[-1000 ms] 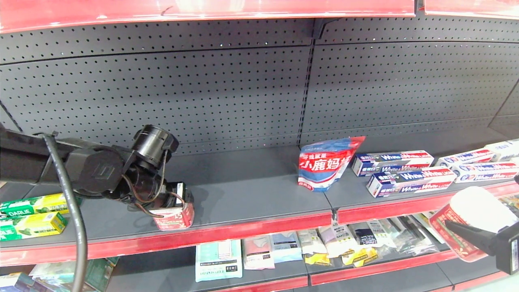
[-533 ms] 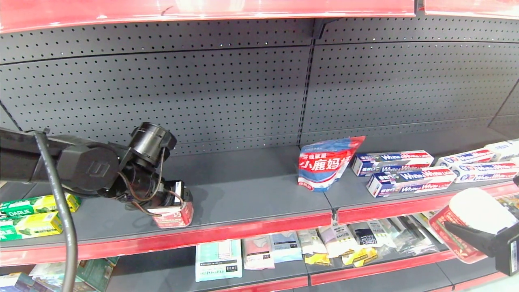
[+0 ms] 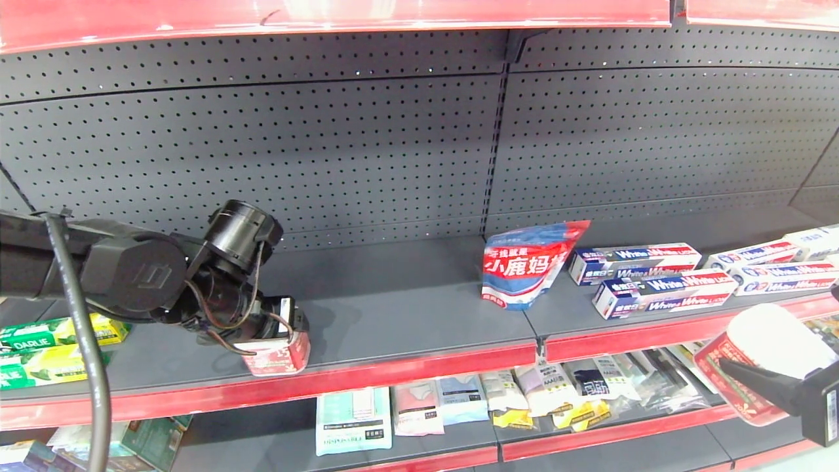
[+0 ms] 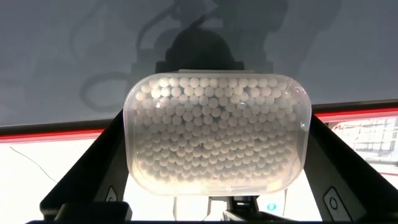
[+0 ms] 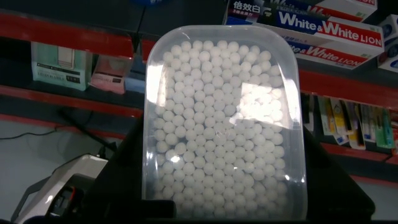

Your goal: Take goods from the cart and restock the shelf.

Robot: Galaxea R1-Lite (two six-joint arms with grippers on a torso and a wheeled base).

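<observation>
Currently the left claw (image 3: 280, 328) is clamped on a cotton-swab box (image 3: 278, 357), a rounded-corner tub of clear plastic with a red-and-white label. It stands upright at the front edge of the grey metal shelf (image 3: 406, 308), just behind the red edge strip; whether its base touches the board I cannot tell. Left wrist view: the left claw (image 4: 214, 146) has black fingers (image 4: 102, 168) pressed flat against the tub's two long sides, and the cotton-swab box (image 4: 216, 134) shows densely packed round white tips through its frosted end, a detail lost in the head view. The right claw (image 3: 777, 387) is closed around a second cotton-swab box (image 3: 763, 347), tilted, held low and forward of the shelf, well apart from the first. Right wrist view: the second cotton-swab box (image 5: 224, 118) shows the same packed white tips, with the right claw (image 5: 224, 186) dark at either flank. A glossy blue-red-white pouch (image 3: 527, 265) leans mid-shelf, beside long toothpaste cartons (image 3: 662, 288). Green-yellow cartons (image 3: 46, 347) lie at the far left. The perforated back panel (image 3: 328, 151) is matte grey.
</observation>
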